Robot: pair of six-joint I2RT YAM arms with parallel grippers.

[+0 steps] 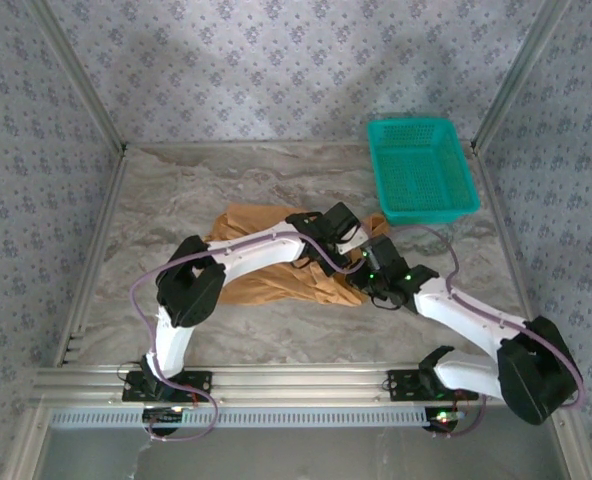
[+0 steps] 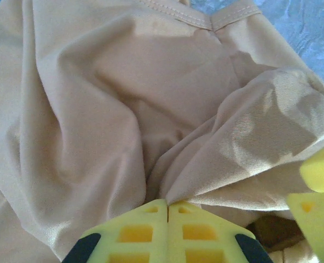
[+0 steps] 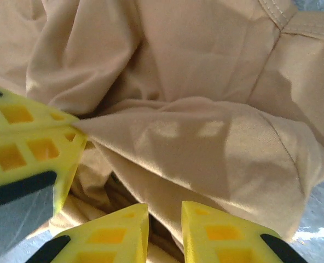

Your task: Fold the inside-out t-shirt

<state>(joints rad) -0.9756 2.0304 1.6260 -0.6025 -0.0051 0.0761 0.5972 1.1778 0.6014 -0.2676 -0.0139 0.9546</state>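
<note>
While the left gripper (image 2: 167,203) pinches a fold of the inside-out t-shirt (image 2: 123,109), the right gripper (image 3: 165,208) beside it stands slightly parted.

The left gripper (image 2: 167,203), jaws together, pinches a fold of the tan t-shirt (image 2: 96,120) (stitched seam (image 2: 173,12) at top).

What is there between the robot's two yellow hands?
A bunched fold of the t-shirt. In the left wrist view it runs from the left hand, pinched shut on it, across to the right hand.
</note>
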